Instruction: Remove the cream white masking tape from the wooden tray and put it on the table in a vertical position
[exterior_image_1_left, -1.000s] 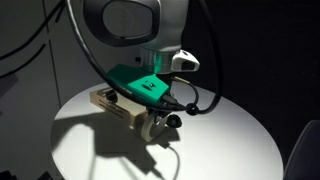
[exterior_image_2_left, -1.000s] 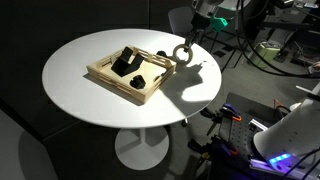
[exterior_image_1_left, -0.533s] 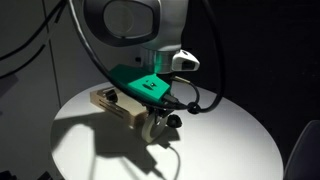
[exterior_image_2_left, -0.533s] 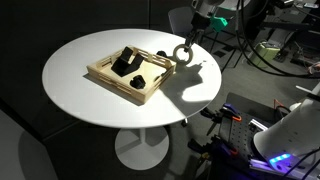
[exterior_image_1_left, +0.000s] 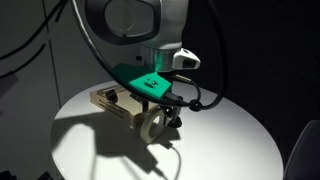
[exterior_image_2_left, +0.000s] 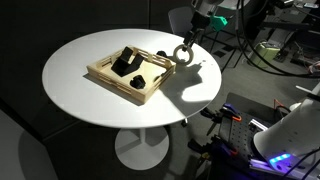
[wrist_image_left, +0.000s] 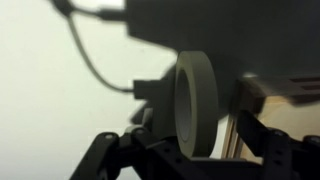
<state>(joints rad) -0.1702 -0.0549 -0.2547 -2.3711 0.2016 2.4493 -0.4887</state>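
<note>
fingers: in the wrist view i see the two dark fingers (wrist_image_left: 262, 142) standing on either side of the roll, one towards each flat face. a thin light strip shows between the roll and one finger. i cannot tell whether they are clamped on it or have let go.
roll: the cream white masking tape (wrist_image_left: 193, 105) stands upright between them, nearly edge-on to the wrist camera. in an exterior view the cream white masking tape (exterior_image_2_left: 183, 55) shows as a ring with its centre open.
where it is: it is outside the tray, over bare surface just beside one tray corner, on the side of the surface's edge where the arm reaches in. i cannot tell whether its rim touches the surface.
tray: the wooden tray (exterior_image_2_left: 115, 87) lies flat towards the far edge of the surface. in the wrist view its light wood fills the space behind the far finger.
in the tray: dark objects (exterior_image_2_left: 126, 62) sit on its open floor. i cannot make out what they are.
surface: the round white surface (exterior_image_2_left: 95, 115) carries a hard shadow (exterior_image_1_left: 90, 135) of the arm.
above the fingers: a green housing (exterior_image_1_left: 140, 80) and a looping black cable (exterior_image_1_left: 200, 100) hang under the big arm (exterior_image_1_left: 130, 20).
</note>
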